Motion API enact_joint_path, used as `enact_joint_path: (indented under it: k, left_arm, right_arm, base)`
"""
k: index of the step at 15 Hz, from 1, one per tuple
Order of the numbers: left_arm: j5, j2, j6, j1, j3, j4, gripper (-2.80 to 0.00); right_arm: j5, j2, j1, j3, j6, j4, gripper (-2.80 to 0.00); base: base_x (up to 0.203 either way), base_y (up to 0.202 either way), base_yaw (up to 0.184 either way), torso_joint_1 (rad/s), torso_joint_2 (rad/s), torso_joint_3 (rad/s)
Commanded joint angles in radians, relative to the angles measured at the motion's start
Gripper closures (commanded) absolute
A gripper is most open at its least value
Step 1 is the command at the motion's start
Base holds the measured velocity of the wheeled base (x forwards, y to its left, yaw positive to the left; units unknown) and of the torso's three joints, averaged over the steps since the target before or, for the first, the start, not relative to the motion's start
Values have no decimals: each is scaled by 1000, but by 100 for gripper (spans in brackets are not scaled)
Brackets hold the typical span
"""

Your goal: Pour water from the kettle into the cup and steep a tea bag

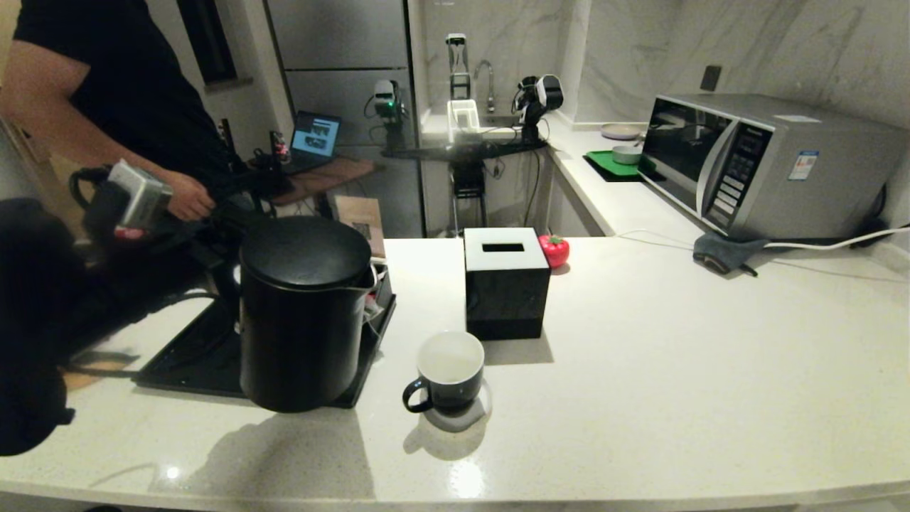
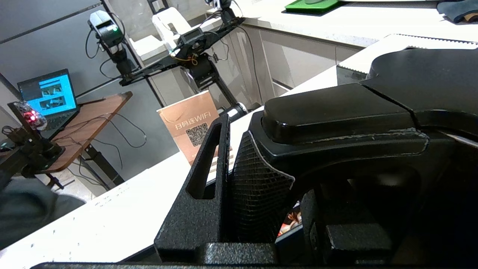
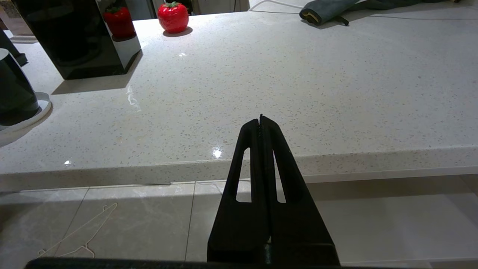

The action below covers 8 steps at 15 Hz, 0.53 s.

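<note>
The big black kettle (image 1: 304, 313) hangs upright over the front of a black tray (image 1: 188, 355), its spout turned toward the cup. My left gripper (image 2: 242, 149) is shut on the kettle's handle (image 2: 336, 116); one finger (image 2: 209, 160) shows beside it and the other is hidden behind it. The dark cup (image 1: 450, 371) with a white inside stands on a pale coaster (image 1: 466, 419), right of the kettle. No stream of water shows. The tea bag is out of view. My right gripper (image 3: 261, 118) is shut and empty, low before the counter's front edge.
A black tissue box (image 1: 506, 283) stands just behind the cup, with a small red ornament (image 1: 554, 250) beside it. A microwave (image 1: 768, 163) and a grey cloth (image 1: 721, 252) are at the far right. A person (image 1: 106, 107) stands at the left behind my arm.
</note>
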Motion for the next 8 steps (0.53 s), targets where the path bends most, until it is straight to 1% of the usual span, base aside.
enact_joint_path:
  k: [1,8]
  left_arm:
    - [-3,12,0,-2,-1,-9,0]
    - [-2,14,1,-6,1,-6,0]
  right_arm:
    - [0,1,0,1,1,0,0]
    - [0,1,0,0,1,-1,0]
  base:
    - [0,0,0,0,0,0]
    - [0,0,0,0,0,0]
